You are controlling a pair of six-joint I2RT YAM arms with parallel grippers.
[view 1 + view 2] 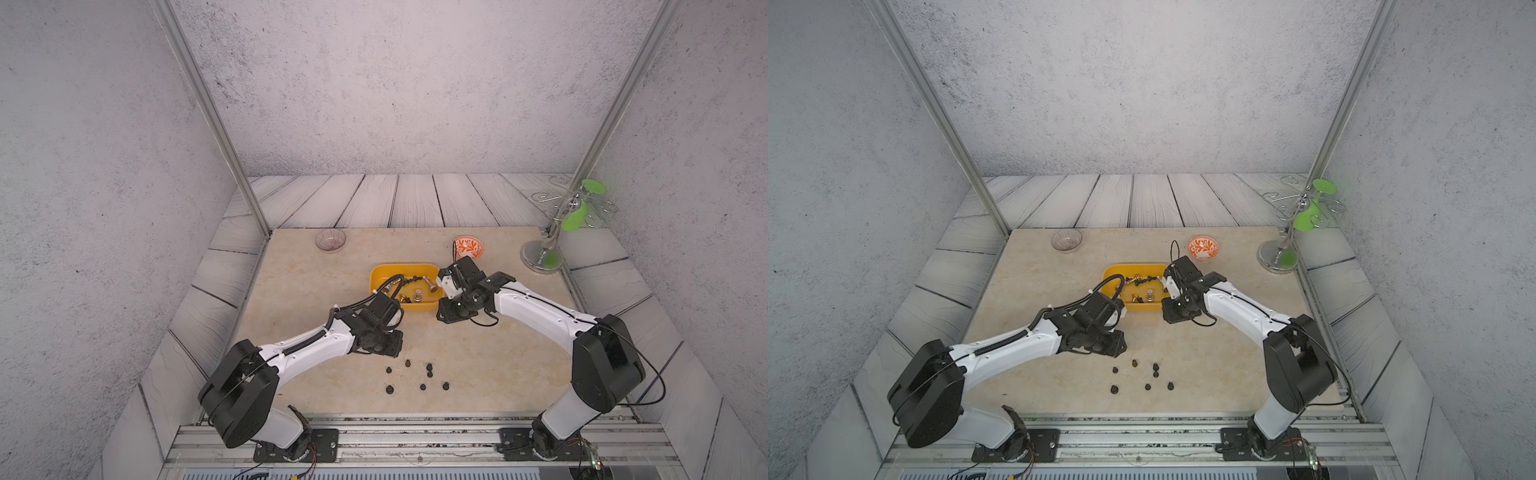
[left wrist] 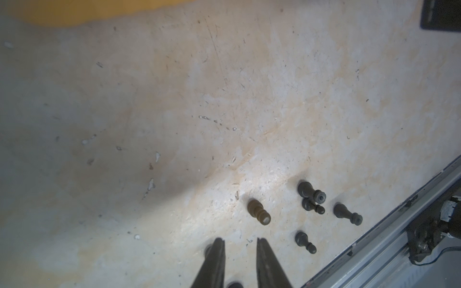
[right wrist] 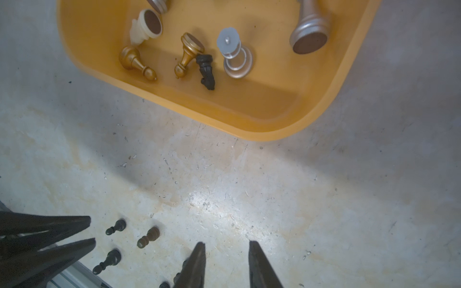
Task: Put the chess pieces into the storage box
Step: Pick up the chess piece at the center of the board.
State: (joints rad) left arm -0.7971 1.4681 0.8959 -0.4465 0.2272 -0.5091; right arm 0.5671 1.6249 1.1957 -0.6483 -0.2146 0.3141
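The yellow storage box (image 1: 379, 276) (image 3: 249, 119) sits mid-table and holds gold, silver, cream and black chess pieces (image 3: 187, 54). Several dark chess pieces (image 1: 422, 387) and one brownish piece (image 2: 259, 212) stand on the stone slab near the front. My left gripper (image 2: 239, 240) (image 1: 384, 347) hangs just behind that group, open, with the top of a dark piece showing between its fingers. My right gripper (image 3: 227, 243) (image 1: 453, 312) hovers off the box's front right corner, open and empty. Two pieces are partly hidden behind my left fingers (image 2: 217, 259).
A clear glass bowl (image 1: 330, 240) stands at the back left and an orange-patterned bowl (image 1: 468, 247) behind the box. A metal stand with green parts (image 1: 542, 257) is at the back right. An aluminium rail (image 1: 415, 434) runs along the front edge.
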